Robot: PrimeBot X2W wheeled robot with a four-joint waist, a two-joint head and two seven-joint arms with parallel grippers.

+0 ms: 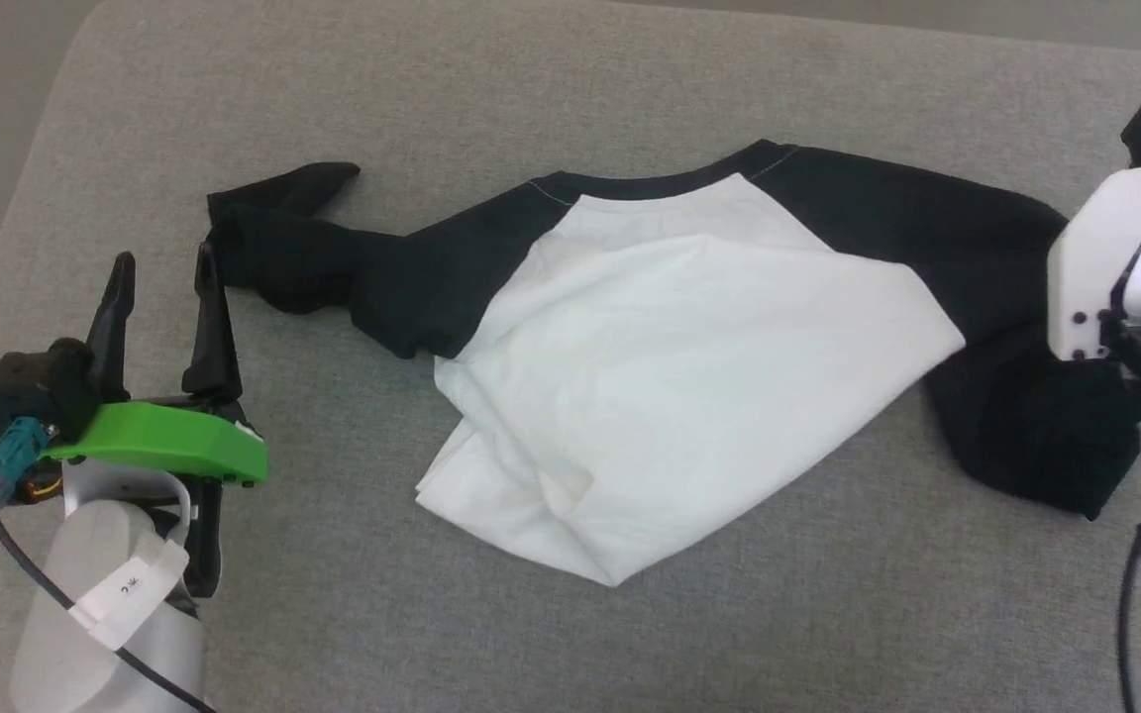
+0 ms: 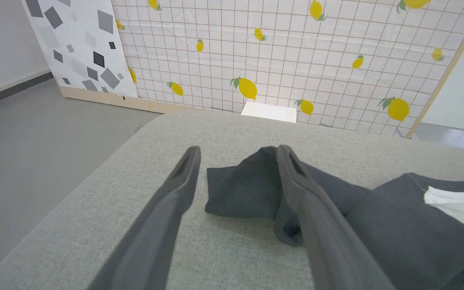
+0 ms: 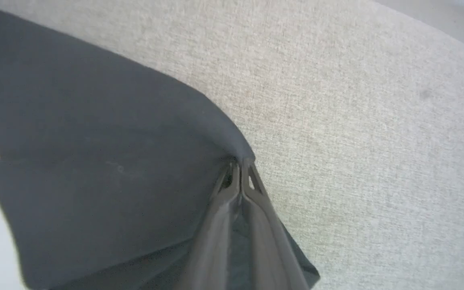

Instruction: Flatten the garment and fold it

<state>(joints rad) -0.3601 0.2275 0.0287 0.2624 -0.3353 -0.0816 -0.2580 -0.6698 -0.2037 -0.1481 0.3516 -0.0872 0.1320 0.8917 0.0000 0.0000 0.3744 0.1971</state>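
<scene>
Left claw (image 1: 164,259) hovers low at the left end of the grey padded worktop (image 1: 551,634), fingers spread and empty. In the left wrist view the claw (image 2: 238,151) brackets the crumpled end of the black left sleeve (image 2: 240,189). One finger is in front of the cloth, but nothing is pinched. Likely lined up to take that cuff.

Garment (image 1: 689,366) lies across the middle of the worktop, neckband (image 1: 670,183) to the far side. Its white body is doubled over on a slant and its hem is bunched at the near edge, so it is not flat yet.

The black right sleeve (image 1: 927,228) runs out to the right. Right claw (image 3: 240,163) is closed tight on that sleeve's edge (image 3: 135,161). Probably an anchor, so a pull from the left can stretch the shirt out.
</scene>
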